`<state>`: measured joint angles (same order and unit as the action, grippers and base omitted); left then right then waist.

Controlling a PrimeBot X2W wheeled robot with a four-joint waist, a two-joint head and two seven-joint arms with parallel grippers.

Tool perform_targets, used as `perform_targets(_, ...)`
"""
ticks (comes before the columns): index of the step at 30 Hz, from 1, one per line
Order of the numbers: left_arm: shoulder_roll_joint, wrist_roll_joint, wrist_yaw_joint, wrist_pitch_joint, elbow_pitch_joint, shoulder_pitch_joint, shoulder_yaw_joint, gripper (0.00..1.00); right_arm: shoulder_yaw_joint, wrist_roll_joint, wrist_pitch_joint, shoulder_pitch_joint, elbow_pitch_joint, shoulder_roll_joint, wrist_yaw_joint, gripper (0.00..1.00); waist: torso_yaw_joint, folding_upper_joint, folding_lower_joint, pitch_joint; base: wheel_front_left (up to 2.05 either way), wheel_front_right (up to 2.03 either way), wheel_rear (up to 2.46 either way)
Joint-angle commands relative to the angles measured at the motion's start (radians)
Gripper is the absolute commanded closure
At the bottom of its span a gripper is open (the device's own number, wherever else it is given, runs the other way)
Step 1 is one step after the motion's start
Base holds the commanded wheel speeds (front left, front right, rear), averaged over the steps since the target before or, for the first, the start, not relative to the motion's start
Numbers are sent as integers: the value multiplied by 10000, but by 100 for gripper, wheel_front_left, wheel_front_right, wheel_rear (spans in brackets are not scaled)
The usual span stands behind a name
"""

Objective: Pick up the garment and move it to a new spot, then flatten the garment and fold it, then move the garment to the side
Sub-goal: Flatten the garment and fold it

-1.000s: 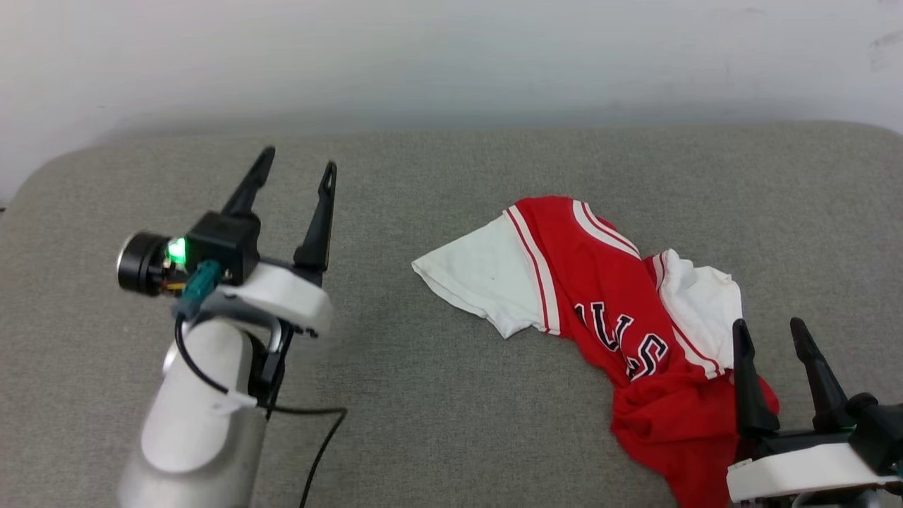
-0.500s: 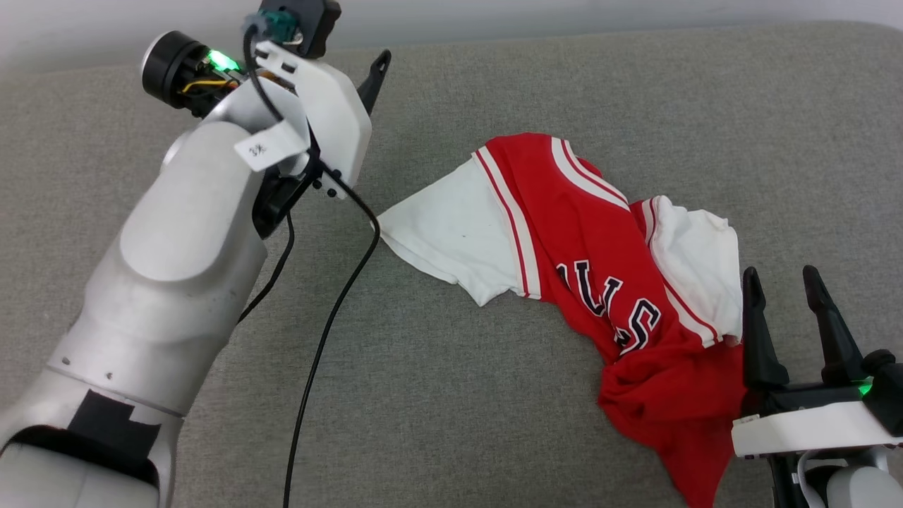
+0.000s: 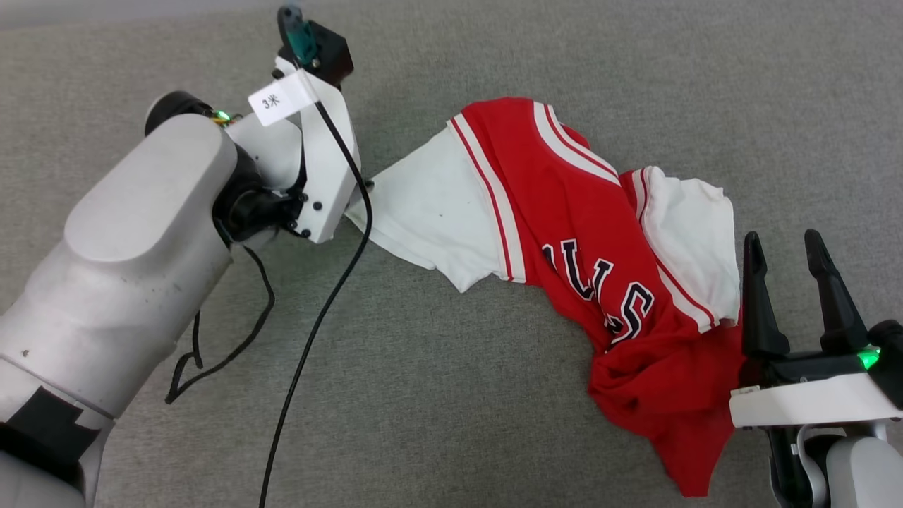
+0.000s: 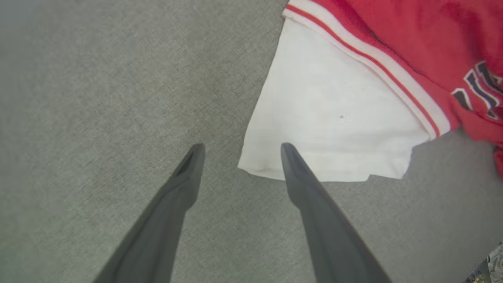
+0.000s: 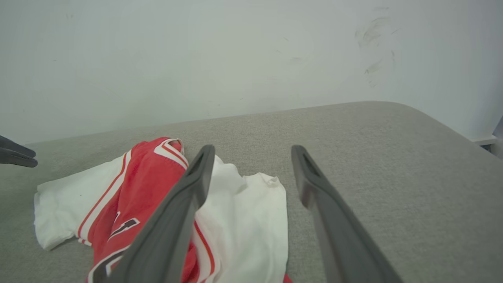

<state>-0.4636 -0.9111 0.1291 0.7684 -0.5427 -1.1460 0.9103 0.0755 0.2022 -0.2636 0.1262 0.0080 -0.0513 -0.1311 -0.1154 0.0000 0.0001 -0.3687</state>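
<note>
Left gripper (image 4: 240,146) spread wide over the corner of a white sleeve (image 4: 326,118); contact cannot be judged.
Garment (image 3: 564,212) is seen crumpled on the grey cushion (image 3: 423,388), right of centre; right gripper (image 3: 782,236) is held parted just beside its other sleeve (image 3: 688,233), nothing gripped.

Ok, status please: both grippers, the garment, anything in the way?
Left gripper open at white sleeve corner. Right gripper open, empty. Garment crumpled, not lifted. Black cable runs past sleeve.
</note>
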Motion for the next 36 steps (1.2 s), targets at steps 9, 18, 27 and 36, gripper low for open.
perform_targets(9,-26,-668,-1,386,-516,-108,1528,0,-129,173,-17,492,-43,18,7,0,-311,0,-1,-741,0,0,0)
perform_targets(18,-232,-1280,-1,13,-474,33,2828,100,10,98,-17,309,71,20,7,0,-157,0,-1,-466,0,0,0)
perform_targets(27,-998,-2120,-2,-1192,-53,-408,2713,100,102,-110,-17,-146,222,19,7,0,570,0,-1,490,0,0,0)
perform_targets(36,-2433,-2537,-58,-960,-507,21,2741,100,176,-210,-16,-321,259,17,7,0,756,0,-1,740,0,0,0)
